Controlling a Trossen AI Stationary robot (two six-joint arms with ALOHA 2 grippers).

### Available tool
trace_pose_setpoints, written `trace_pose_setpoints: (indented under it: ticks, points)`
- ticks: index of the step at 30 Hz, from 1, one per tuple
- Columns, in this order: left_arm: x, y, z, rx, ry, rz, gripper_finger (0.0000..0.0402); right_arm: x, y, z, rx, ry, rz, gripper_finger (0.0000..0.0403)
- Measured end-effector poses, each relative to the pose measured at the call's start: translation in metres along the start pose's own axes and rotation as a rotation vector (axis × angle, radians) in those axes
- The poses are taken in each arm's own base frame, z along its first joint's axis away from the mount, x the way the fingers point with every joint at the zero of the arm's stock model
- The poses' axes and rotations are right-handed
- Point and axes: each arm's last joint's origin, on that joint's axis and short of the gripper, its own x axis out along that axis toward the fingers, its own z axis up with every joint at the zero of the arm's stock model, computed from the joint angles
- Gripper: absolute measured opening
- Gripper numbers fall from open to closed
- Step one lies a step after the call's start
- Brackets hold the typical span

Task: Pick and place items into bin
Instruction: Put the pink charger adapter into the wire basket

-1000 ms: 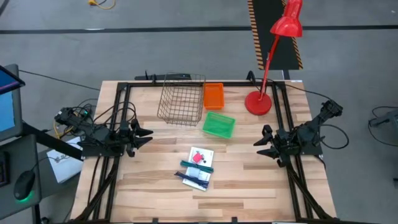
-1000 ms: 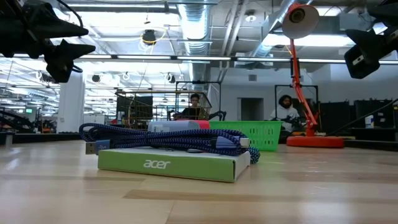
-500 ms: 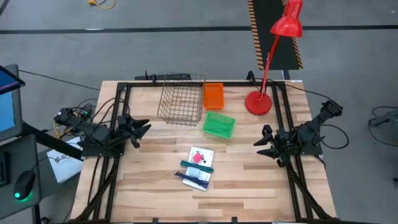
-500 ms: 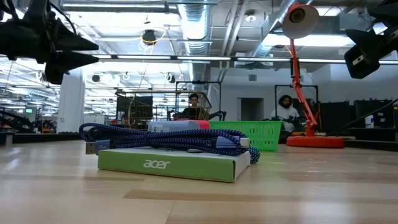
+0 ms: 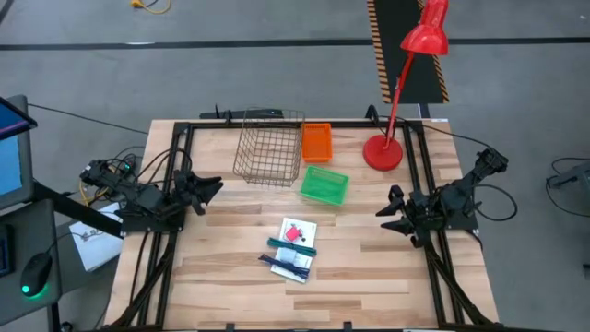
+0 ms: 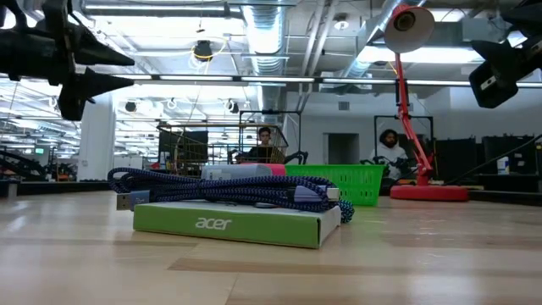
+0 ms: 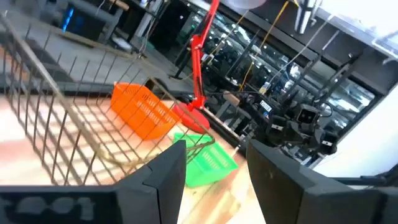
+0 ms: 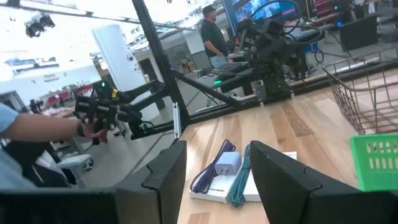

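Note:
The items [image 5: 293, 249] lie in a small pile at the middle of the table, toward its near edge. In it are flat white packets, a teal cord, a blue braided cable [image 6: 229, 188] and a pink piece [image 5: 295, 234]. The low view shows the cable lying on a flat box with a green side [image 6: 233, 224]. The right wrist view shows the pile [image 8: 229, 174] ahead. My left gripper [image 5: 214, 185] [image 7: 214, 168] hangs open over the table's left side, facing the wire basket. My right gripper [image 5: 383, 214] [image 8: 214, 171] hangs open at the right side, facing the pile. Neither touches anything.
Along the far side stand a wire basket [image 5: 270, 148], an orange bin [image 5: 316, 143], a green bin [image 5: 324, 184] and a red lamp with a round base [image 5: 383, 152]. Black frame rails run along both sides. People sit in the room beyond [image 6: 389, 152].
My left gripper has swung a little toward the table's far edge and tipped up from slanting down to about level. The items and my right arm have stayed still.

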Motion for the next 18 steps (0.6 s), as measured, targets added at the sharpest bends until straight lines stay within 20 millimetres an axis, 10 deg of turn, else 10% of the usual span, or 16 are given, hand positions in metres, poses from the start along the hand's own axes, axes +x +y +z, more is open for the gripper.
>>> trace_pose_setpoints:
  ticks: [18]
  points:
    - [0.000,0.000,-0.001,-0.139,0.025,-0.008,0.0158,-0.012,-0.001,0.054,0.313,-0.539,-0.167,0.0171]
